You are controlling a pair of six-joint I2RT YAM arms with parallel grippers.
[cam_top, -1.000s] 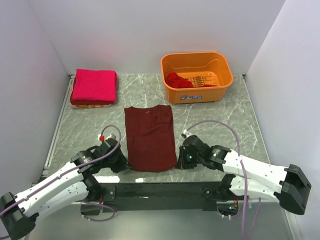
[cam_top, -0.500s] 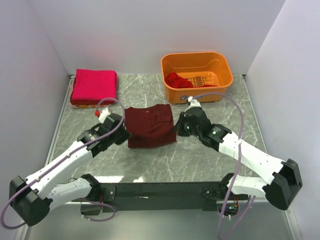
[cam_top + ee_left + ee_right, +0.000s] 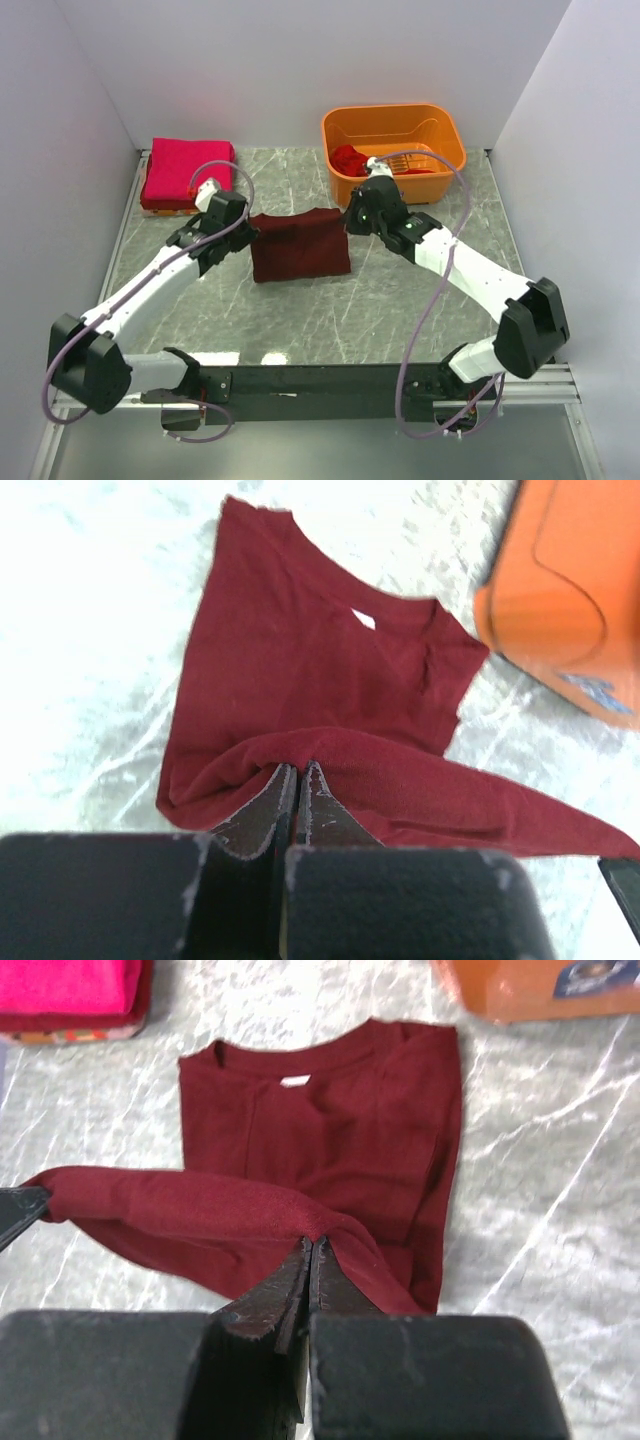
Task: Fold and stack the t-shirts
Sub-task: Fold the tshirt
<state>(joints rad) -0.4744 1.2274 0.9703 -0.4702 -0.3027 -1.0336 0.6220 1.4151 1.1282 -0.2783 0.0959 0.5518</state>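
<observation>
In the last second the left gripper [image 3: 249, 228] and right gripper [image 3: 349, 222], each pinched tight on a hem corner of the dark maroon t-shirt [image 3: 300, 258], have swept that hem toward the orange basket [image 3: 394, 190], doubling the shirt that lies just in front of it, so the half-fold looks nearly complete.

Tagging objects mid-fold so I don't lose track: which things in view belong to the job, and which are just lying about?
Job:
- maroon t-shirt, pinched by the left fingers and right fingers
- folded pink-red t-shirt
- red t-shirt, lying in the basket

Lying about:
- orange basket
- table
</observation>
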